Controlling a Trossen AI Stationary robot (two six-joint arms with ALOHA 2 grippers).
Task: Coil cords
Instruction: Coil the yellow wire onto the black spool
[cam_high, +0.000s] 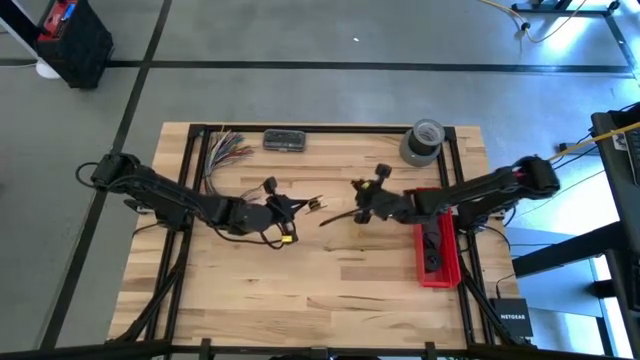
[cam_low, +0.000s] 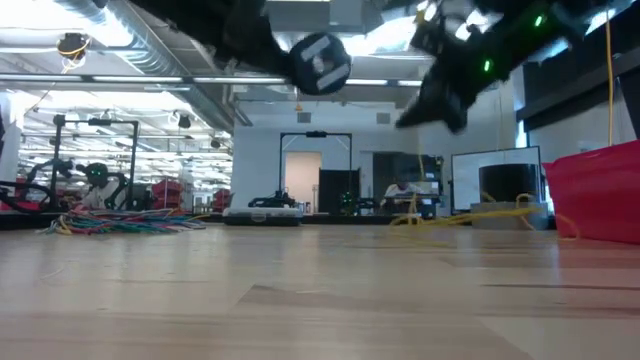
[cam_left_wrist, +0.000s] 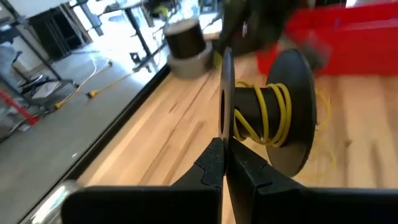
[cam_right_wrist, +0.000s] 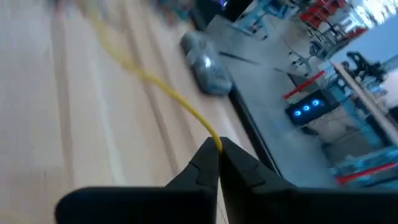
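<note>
Over the middle of the table (cam_high: 300, 300), the left gripper (cam_left_wrist: 225, 163) is clamped on a spool's (cam_left_wrist: 273, 112) rim, the right gripper (cam_right_wrist: 219, 157) pinching the yellow cord (cam_right_wrist: 168, 93). I'd keep it taut, wrapping evenly between the 2.

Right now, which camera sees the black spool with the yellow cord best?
The left wrist view: the spool is close up, gripped by its flange in the left gripper, yellow cord wound round it. The high view shows it tiny, the low view a blurred disc, the right wrist view none.
</note>
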